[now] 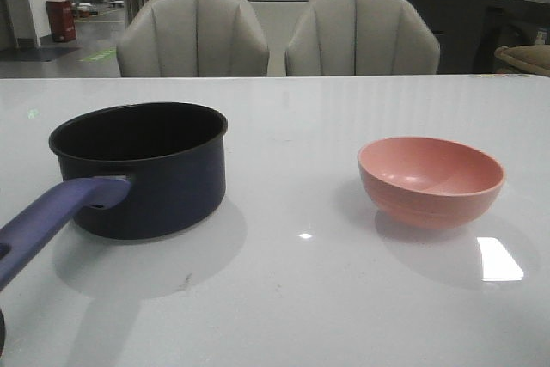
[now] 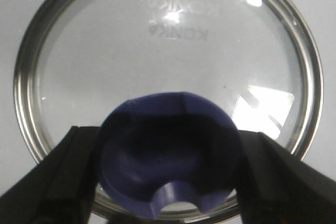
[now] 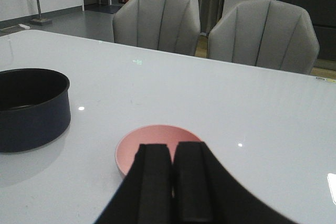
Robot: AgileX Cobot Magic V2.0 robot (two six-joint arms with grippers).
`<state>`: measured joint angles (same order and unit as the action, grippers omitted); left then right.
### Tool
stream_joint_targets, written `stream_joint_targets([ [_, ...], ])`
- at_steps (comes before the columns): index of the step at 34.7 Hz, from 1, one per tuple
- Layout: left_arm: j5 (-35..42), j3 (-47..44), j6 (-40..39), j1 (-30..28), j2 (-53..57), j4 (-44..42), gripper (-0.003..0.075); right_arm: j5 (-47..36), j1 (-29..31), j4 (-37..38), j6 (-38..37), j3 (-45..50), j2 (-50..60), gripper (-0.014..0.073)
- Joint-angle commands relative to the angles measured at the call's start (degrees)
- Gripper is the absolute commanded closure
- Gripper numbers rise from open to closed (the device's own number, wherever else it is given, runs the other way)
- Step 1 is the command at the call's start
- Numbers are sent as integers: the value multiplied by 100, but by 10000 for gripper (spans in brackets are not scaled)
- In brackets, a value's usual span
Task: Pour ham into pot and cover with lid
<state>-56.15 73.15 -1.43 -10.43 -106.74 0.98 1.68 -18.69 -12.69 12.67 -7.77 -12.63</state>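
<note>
Glass lid (image 2: pixel 168 51) with its metal rim is seen from directly above in the left wrist view, lying flat on the pale table (image 2: pixel 16 3). Its flared purple-blue knob (image 2: pixel 168 156) sits between the two dark fingers (image 2: pixel 58 182) of the left pincer (image 2: pixel 168 177). The fingers are spread to either side of the knob, close against its flanks; whether they actually press on it cannot be told. The lettering KONKA is read mirrored through the glass.

In the front view, the saucepan (image 1: pixel 142 169) is found on the left half of the white table (image 1: pixel 292 298), dark navy with a black inside, upright, its long purple-blue handle (image 1: pixel 51 221) pointing toward the near left edge. Its inside is too dark for any contents to be made out. Well apart from it, on the right half, the salmon-pink bowl (image 1: pixel 431 180) stands upright; no ham slices are made out in the visible part of its inside. The lid is not seen in this view.

In the right wrist view, the right pincer (image 3: pixel 173 182) is held above and just short of the pink bowl, its two black fingers pressed together with nothing between them. Two grey chairs (image 1: pixel 193 36) are seen behind the table.
</note>
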Motion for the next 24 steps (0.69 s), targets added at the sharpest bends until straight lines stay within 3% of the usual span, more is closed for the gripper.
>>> stream_joint_targets([
  [1,133,164,-16,-7,211,12,430,-490,-8,-37,58,-159,-40,445],
  [24,68,919,143,55,755,332,430,-490,-8,-37,58,-159,-40,445],
])
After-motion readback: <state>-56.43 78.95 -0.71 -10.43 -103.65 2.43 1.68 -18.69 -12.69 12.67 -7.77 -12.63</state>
